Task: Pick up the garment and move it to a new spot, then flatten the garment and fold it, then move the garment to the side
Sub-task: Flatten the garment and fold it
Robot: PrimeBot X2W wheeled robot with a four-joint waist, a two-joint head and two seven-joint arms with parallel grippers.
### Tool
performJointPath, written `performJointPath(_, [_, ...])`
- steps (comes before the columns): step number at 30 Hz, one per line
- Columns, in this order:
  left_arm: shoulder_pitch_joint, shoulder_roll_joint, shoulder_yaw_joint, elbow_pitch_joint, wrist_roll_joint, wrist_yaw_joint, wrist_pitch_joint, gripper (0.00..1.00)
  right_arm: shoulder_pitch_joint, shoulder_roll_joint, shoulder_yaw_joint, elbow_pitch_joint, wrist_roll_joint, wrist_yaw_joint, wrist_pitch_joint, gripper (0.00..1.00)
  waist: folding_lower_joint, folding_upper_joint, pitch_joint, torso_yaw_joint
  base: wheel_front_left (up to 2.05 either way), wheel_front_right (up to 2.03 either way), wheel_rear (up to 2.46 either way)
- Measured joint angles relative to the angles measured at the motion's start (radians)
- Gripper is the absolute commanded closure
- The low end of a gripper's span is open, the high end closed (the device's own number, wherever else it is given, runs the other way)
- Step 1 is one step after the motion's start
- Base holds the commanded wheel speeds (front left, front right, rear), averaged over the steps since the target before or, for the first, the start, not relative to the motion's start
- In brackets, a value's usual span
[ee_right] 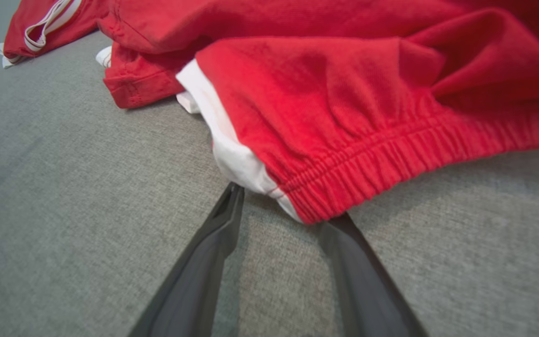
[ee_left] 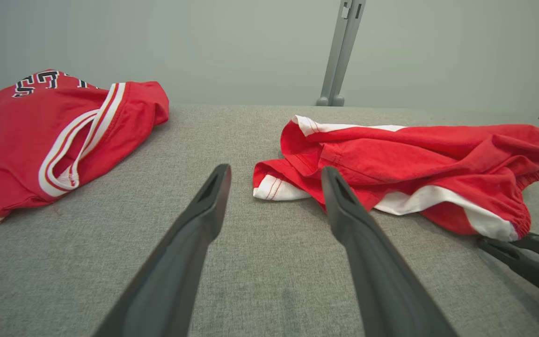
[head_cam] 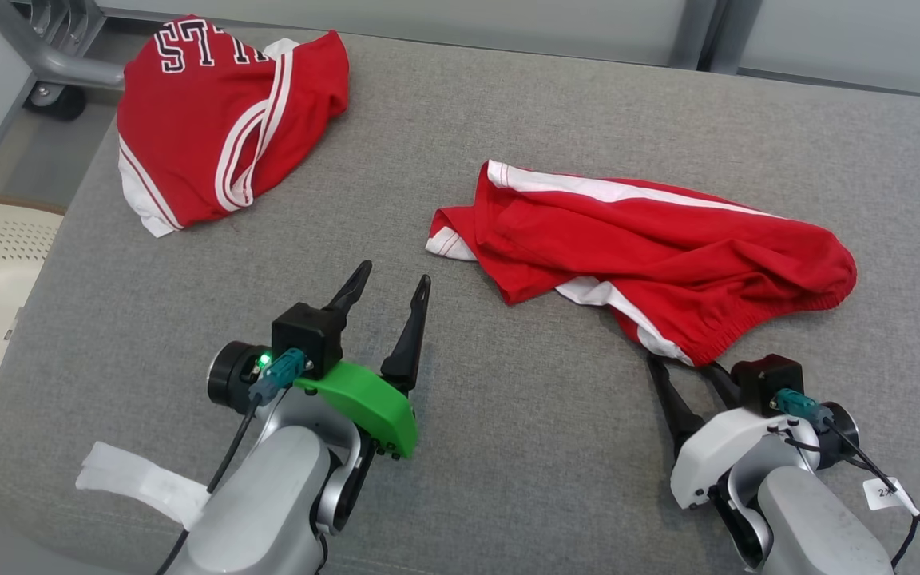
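- Surface: grey padded tabletop (head_cam: 508,479), carrying two red garments.
- Task item: red shorts (head_cam: 652,255) with white side stripes, lying crumpled in the right half of the tabletop, about midway between the near and far edges. The elastic waistband faces the near right corner.
- Other item: red jersey (head_cam: 212,136), bunched at the far left corner, well apart from the shorts.
- Right gripper (ee_right: 288,206): low on the tabletop at the near corner of the waistband. Its fingers are spread, one touching the white stripe and the other tucked under the elastic edge. No pinch on the cloth is evident.
- Left gripper (head_cam: 394,274): above bare tabletop near the middle of the near edge, fingers spread wide, holding nothing. It is pointed toward the leg hem of the shorts, close but apart from it.
- Step in hand, as judged: first pick-up. The shorts are not yet lifted.
- Next move calls for closing the right fingers firmly on the waistband corner. A shallow bite on the thick elastic could slip when the shorts are raised.
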Motion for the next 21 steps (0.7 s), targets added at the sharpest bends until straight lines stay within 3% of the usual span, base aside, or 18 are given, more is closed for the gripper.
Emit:
performJointPath(3, [0.013,0.006,0.01,-0.004,0.008,0.001,0.0,0.0,0.002,0.007,0.001,-0.009,0.0,0.0,0.0,0.3,0.0,0.0,0.0,-0.012,0.0,0.0,0.0])
performJointPath(4, [0.018,0.008,0.015,-0.007,0.009,0.001,0.0,0.0,0.002,0.008,0.001,-0.017,0.0,0.0,0.0,0.38,0.0,0.0,0.001,-0.017,0.0,0.0,0.0])
performJointPath(5, [0.021,0.009,0.019,-0.009,0.009,0.001,0.0,0.0,0.003,0.008,0.001,-0.03,0.0,0.0,0.0,0.51,0.0,0.0,0.001,-0.021,0.0,0.0,0.0])
performJointPath(7, [0.027,0.012,0.03,-0.017,0.015,0.001,0.0,0.0,0.003,0.009,0.005,-0.063,-0.001,0.0,0.0,0.66,0.0,0.0,0.001,-0.031,0.0,0.0,0.0])
performJointPath(8, [0.031,0.014,0.034,-0.02,0.016,0.001,-0.002,0.0,0.002,0.011,0.007,-0.075,-0.002,0.0,0.0,0.79,0.0,0.0,0.002,-0.037,0.0,0.0,0.0])
performJointPath(9, [0.033,0.015,0.038,-0.023,0.016,0.001,-0.003,0.0,0.002,0.013,0.008,-0.085,-0.002,0.0,0.0,0.98,0.0,0.0,0.002,-0.043,0.0,0.0,0.0])
performJointPath(16, [0.037,0.016,0.061,-0.029,0.024,0.001,-0.003,0.0,-0.002,0.016,0.002,-0.157,-0.001,0.006,0.0,1.0,0.0,0.0,0.002,-0.074,0.0,0.0,0.0])
performJointPath(21, [0.064,0.024,0.104,-0.031,0.027,0.003,-0.003,0.0,-0.046,0.018,-0.016,-0.294,0.009,0.015,-0.001,1.0,0.0,0.0,-0.008,-0.101,0.0,0.0,0.0])
